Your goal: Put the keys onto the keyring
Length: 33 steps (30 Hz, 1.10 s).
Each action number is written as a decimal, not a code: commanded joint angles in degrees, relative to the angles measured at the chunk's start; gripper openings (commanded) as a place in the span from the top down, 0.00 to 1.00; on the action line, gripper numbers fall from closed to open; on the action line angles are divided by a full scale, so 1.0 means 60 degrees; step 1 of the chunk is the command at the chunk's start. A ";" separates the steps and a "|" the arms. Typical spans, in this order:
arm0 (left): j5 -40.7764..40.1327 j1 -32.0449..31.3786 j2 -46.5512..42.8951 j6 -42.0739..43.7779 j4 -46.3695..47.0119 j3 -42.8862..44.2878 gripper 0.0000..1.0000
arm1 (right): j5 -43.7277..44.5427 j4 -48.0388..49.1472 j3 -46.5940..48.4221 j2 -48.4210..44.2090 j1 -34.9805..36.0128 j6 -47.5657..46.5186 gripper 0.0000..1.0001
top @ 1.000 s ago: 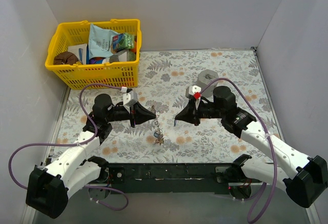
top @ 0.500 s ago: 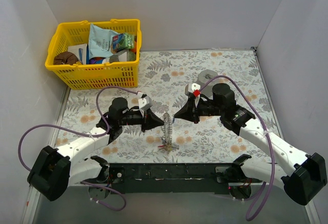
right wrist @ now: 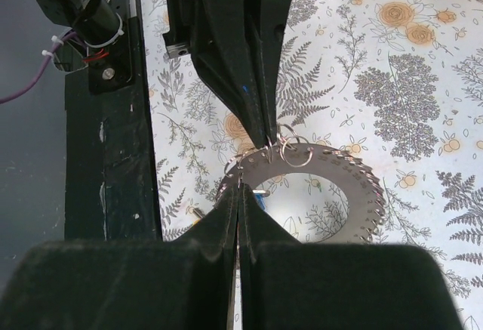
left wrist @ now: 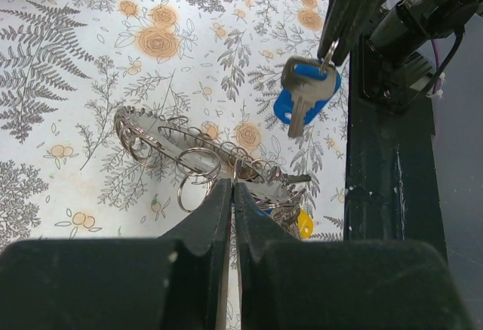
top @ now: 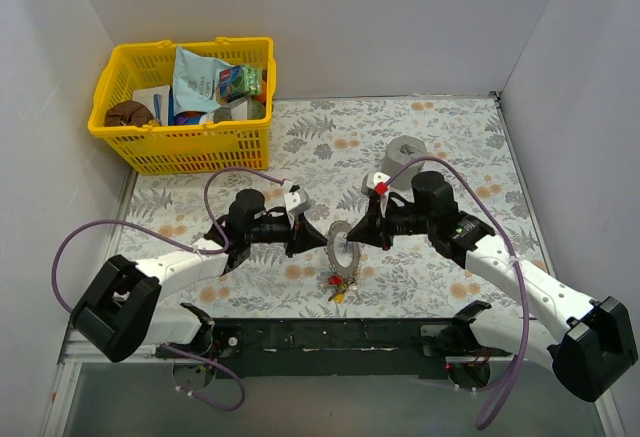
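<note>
Now we hold the keyring (right wrist: 343, 168) between our two arms, and it looks lifted a little off the surface (top: 450, 137). Our left pincer (left wrist: 230, 185) is squeezed tight on one of the small loops at the keyring's edge. Our right pincer (right wrist: 240, 188) is squeezed tight too. It grips the tiny loop at the top of the blue key (left wrist: 306, 97), and the key dangles under it, near the keyring. We cannot tell if that loop is hooked on yet. Some other keys (top: 338, 285) hang from the low side of the keyring.

We think a few things could go wrong. The loops are thin and smooth, so one could slip out of a pincer and the blue key would fall. The two pincers are very near each other, so a small push could make them bump. If we pull too hard, the keyring could twist out of the left pincer. The hanging keys could also swing and get in the way.
</note>
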 commanded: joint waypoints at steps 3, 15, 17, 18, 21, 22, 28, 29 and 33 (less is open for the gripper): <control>-0.0184 -0.0161 -0.0522 0.0373 -0.0682 0.0879 1.00 | -0.0390 0.0167 0.0173 0.0043 -0.0043 -0.0047 0.99; -0.1825 -0.0161 -0.2722 0.1193 -0.4638 0.1948 1.00 | -0.0506 0.0765 0.0027 -0.0031 -0.0087 -0.0004 0.99; -0.1810 -0.0161 -0.2167 0.1281 -0.4682 0.2006 1.00 | -0.0536 0.0943 -0.0134 -0.0016 -0.0102 0.0098 0.99; -0.1781 -0.0175 -0.1889 0.1325 -0.4726 0.2050 1.00 | -0.0551 0.0987 -0.0135 0.0013 -0.0102 0.0113 0.99; -0.1606 -0.0190 -0.0659 0.1414 -0.4303 0.1861 1.00 | -0.0609 0.0987 -0.0207 0.0116 -0.0116 0.0113 0.99; -0.1663 -0.0204 -0.0351 0.1297 -0.4185 0.1730 1.00 | -0.0609 0.1031 -0.0251 0.0159 -0.0116 0.0157 0.99; -0.1664 -0.0336 0.0662 0.0930 -0.2135 0.1260 1.00 | -0.0492 0.1002 -0.0311 0.0145 -0.0145 0.0201 0.99; -0.1635 -0.0336 0.0691 0.0916 -0.1945 0.1245 1.00 | -0.0463 0.0959 -0.0296 0.0116 -0.0146 0.0216 0.99; -0.1459 -0.0366 0.0808 0.1003 -0.1869 0.1318 1.00 | -0.0244 0.0929 -0.0340 -0.0016 -0.0146 0.0201 0.99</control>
